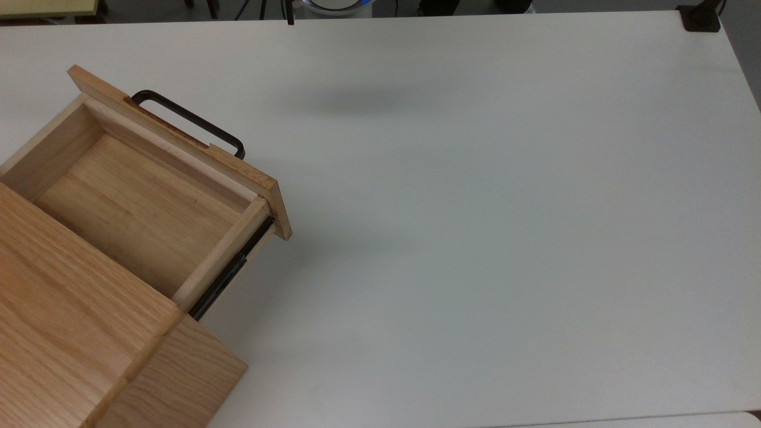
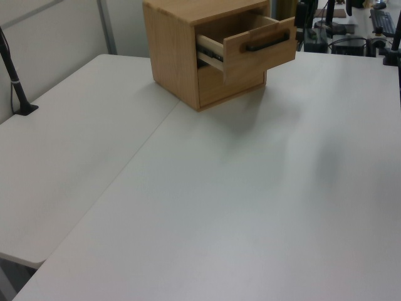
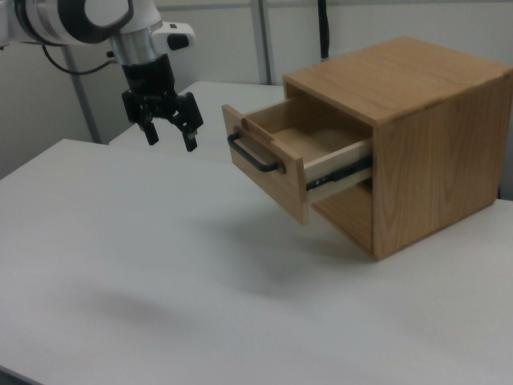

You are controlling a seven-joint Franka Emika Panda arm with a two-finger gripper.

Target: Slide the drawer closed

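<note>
The drawer (image 1: 137,202) (image 2: 260,41) (image 3: 280,152) stands pulled out of the oak-grain cabinet (image 1: 71,333) (image 2: 182,50) (image 3: 425,136) and is empty inside. Its flat front panel carries a long black handle (image 1: 190,122) (image 2: 266,42) (image 3: 252,156), and a black side rail (image 1: 229,276) (image 3: 341,175) shows. In the right view my gripper (image 3: 169,136) hangs open in the air, up and to the right view's left of the drawer front, touching nothing.
The cabinet sits on a wide white table (image 1: 475,238) (image 2: 219,207) (image 3: 160,273). A black post (image 2: 12,75) is clamped at the table edge on the left view's left. Another clamp (image 1: 701,18) sits at the top view's upper right corner.
</note>
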